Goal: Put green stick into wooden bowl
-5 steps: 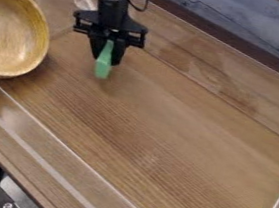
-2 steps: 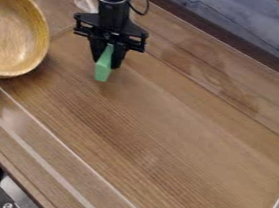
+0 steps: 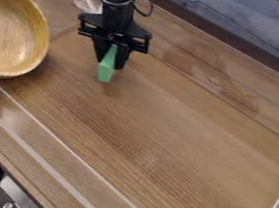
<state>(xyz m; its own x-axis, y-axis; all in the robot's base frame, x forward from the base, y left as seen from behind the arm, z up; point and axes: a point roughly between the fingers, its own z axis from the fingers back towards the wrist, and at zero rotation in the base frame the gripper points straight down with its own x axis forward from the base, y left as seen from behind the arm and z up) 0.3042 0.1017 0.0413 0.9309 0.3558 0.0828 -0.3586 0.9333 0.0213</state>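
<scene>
Grasp step: gripper (image 3: 108, 58) pinching green stick (image 3: 106, 68) upright, right of wooden bowl (image 3: 11, 32); next, likely carry rightward, away from it.

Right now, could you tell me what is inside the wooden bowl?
The wooden bowl shows only its bare grained inside; nothing lies in it. Its left part is cut off by the picture's edge. The green stick is outside it, between the gripper's fingers over the table.

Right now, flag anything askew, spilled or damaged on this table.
Nothing stands out. The wooden bowl sits upright and empty at the left, and the gripper pinches the green stick on end just above the table. No spills or damage visible.
</scene>
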